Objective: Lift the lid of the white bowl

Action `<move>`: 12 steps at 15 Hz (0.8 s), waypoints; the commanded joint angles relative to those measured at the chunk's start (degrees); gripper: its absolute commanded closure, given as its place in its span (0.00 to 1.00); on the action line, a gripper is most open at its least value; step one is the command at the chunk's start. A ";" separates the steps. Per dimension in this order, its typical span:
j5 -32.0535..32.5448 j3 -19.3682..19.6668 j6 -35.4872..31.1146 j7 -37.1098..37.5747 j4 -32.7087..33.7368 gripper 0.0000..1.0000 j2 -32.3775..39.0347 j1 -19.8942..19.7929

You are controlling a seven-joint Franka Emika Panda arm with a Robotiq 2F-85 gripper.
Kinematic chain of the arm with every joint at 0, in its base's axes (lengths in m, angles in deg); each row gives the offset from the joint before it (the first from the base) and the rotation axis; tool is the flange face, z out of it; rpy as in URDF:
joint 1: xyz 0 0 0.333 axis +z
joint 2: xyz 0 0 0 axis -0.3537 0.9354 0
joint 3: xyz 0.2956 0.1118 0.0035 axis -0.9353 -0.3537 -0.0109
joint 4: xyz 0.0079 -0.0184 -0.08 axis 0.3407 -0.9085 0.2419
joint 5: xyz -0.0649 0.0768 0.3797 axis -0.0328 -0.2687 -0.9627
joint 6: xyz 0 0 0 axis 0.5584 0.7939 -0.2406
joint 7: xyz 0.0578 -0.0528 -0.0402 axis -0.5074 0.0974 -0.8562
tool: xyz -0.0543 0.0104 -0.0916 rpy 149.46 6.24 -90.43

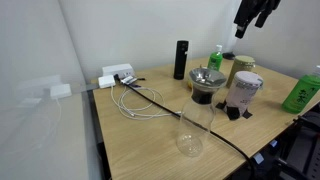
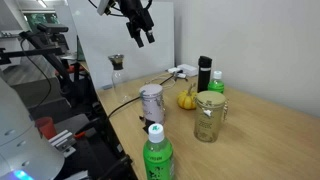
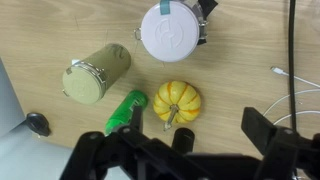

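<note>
The claw (image 1: 246, 28) hangs high above the table (image 1: 150, 140), well clear of everything on it. Its fingers are spread wide with nothing between them. In the wrist view the dark fingers (image 3: 100, 155) come in from the bottom edge, far apart, and a pumpkin and a black bottle show on the table below the gap.

The bowl (image 1: 244, 95) stands upright on the table, with the lid (image 1: 247, 76) seated flat on top and covering its mouth. In both exterior views the claw (image 2: 145, 36) is far above the bowl (image 2: 151, 106) and apart from the lid (image 2: 151, 89). From the wrist view the lid (image 3: 170, 33) is a white disc near the top edge (the bowl's body is hidden beneath it), ahead of the claw (image 3: 185, 148) rather than between its fingers.

Around the bowl:
- A pot (image 1: 205, 83) with a metal top stands just beside it.
- The pot is a glass carafe (image 1: 193, 130).
- A jar (image 1: 240, 68) stands close behind the bowl in an exterior view, and in the wrist view the jar (image 3: 97, 72) lies to the lid's left.
- A small pumpkin (image 3: 177, 100) sits near the bowl, between the lid and the claw in the wrist view.
- A green bottle (image 3: 125, 112) stands beside the pumpkin.
- A black cable (image 3: 293, 50) runs down the right of the wrist view, apart from the bowl.
</note>
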 commanded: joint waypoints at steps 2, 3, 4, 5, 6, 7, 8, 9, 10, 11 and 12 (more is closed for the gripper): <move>0.05 1.51 -0.22 1.21 -0.26 0.00 -0.06 1.30; -0.44 1.83 -1.14 2.32 -0.80 0.00 -0.20 1.25; -0.72 2.05 -2.15 3.98 -1.45 0.00 -0.31 0.95; -1.04 2.36 -2.56 5.43 -1.88 0.00 -0.24 0.67; -1.34 2.81 -3.57 7.24 -2.55 0.00 -0.23 0.23; -1.00 3.12 -4.69 8.99 -3.29 0.00 -0.28 -0.34; -0.51 3.53 -5.55 10.37 -4.16 0.00 -0.48 -0.97; -0.07 3.93 -6.26 11.51 -5.03 0.00 -0.71 -1.39; 0.05 4.49 -6.74 12.37 -6.00 0.00 -1.23 -1.86; -0.06 4.93 -6.77 13.02 -6.68 0.00 -1.62 -2.16; -0.28 4.80 -4.65 11.34 -4.75 0.00 -0.21 -1.35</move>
